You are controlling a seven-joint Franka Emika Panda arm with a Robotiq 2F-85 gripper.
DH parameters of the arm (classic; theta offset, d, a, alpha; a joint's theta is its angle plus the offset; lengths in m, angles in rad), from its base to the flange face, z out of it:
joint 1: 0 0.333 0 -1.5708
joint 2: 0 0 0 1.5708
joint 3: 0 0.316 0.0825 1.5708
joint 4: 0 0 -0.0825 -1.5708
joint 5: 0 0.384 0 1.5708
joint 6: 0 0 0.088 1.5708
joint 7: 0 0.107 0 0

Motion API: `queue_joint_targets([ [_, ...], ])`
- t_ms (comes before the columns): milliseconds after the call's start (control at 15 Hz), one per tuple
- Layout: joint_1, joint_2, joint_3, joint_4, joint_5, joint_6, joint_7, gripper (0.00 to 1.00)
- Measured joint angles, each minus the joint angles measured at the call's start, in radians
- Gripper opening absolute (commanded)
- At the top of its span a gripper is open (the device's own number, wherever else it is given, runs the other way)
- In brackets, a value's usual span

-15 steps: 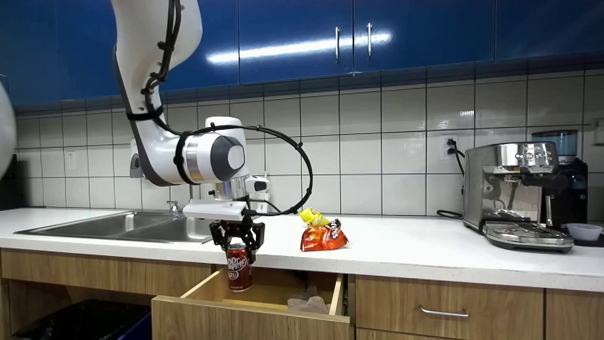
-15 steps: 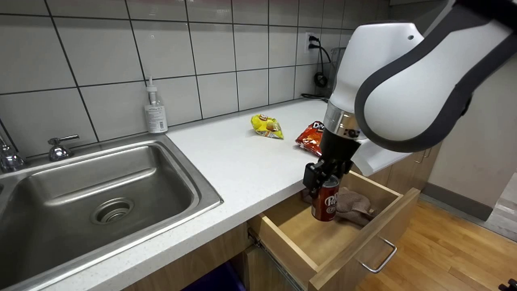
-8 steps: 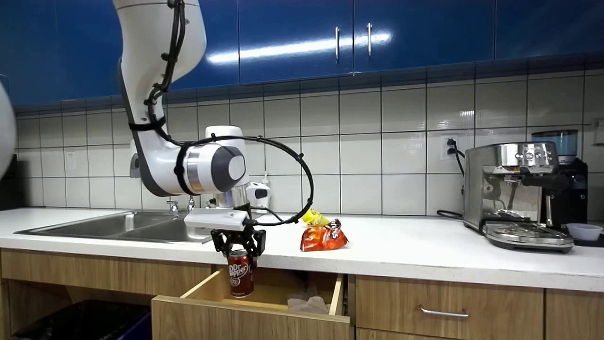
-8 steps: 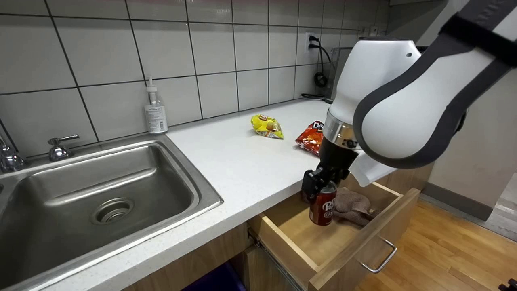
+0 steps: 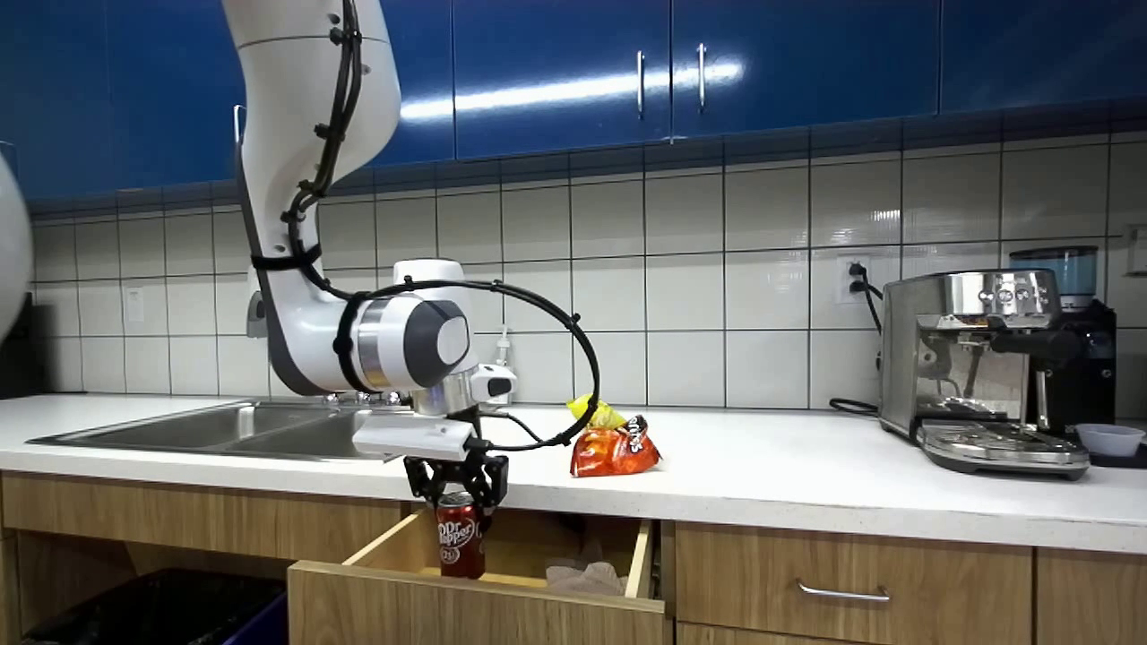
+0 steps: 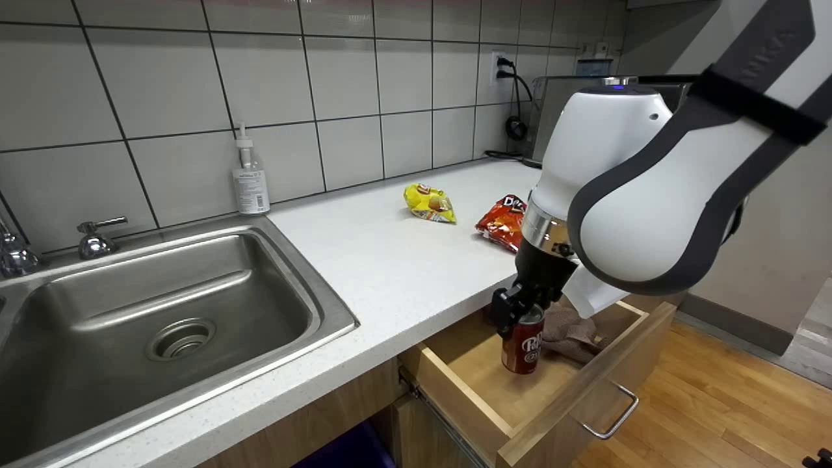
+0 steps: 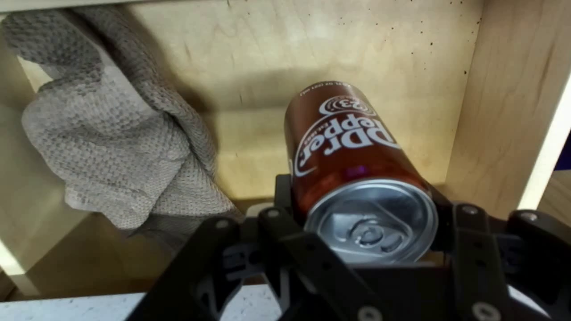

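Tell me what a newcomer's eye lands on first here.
Likely the red Dr Pepper can, held upright by the black gripper with its base inside the open drawer. Next comes the crumpled grayish-brown cloth beside it in that drawer. The red snack bag and yellow snack bag also stand out on the white counter.

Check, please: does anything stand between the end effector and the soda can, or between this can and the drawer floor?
Nothing visible does. The end effector grips the can, and the cloth on the drawer floor lies to one side.
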Motion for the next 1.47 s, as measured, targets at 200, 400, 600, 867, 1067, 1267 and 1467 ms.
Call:
queue_joint_targets([
  [200,0.011,0.021,-0.017,0.0,-0.002,0.026,0.0,0.39],
  [400,0.013,0.04,-0.023,0.0,-0.002,0.052,0.0,0.39],
  [600,0.013,0.061,-0.024,0.0,-0.001,0.076,0.0,0.39],
  [867,0.012,0.082,-0.025,0.0,0.006,0.109,0.0,0.39],
  [1067,0.012,0.092,-0.023,0.001,0.014,0.129,0.0,0.39],
  [1267,0.012,0.098,-0.018,0.001,0.02,0.142,0.0,0.39],
  [1467,0.012,0.098,-0.009,0.003,0.022,0.146,0.0,0.39],
])
